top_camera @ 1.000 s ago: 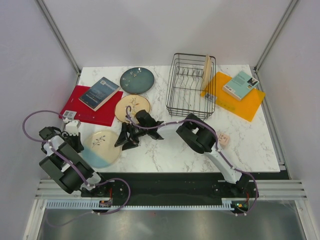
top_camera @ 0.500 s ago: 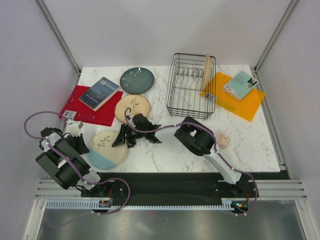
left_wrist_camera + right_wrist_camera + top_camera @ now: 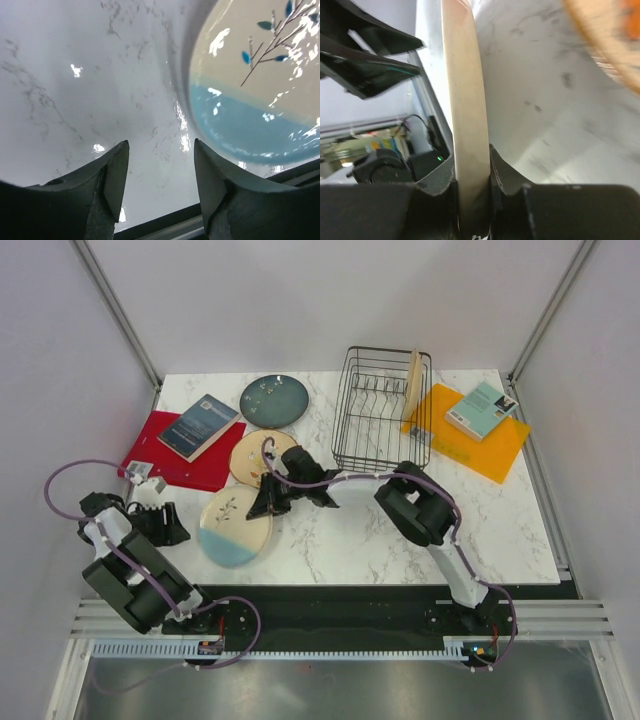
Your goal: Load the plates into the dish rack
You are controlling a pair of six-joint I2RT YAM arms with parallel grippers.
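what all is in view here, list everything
teal plate: one, dark teal, flat, back of table
bird plate: one, cream, flat, in front of teal plate
blue plate: one, cream and pale blue, near left
racked plate: one, cream, on edge in dish rack
dish rack: one, black wire, back centre
red board: one, red, back left
dark book: one, navy, on red board
orange board: one, orange, right of dish rack
pale book: one, light teal, on orange board
table: one, white marble
left fingers: two, black, open, beside blue plate
right fingers: two, black, shut on blue plate's rim
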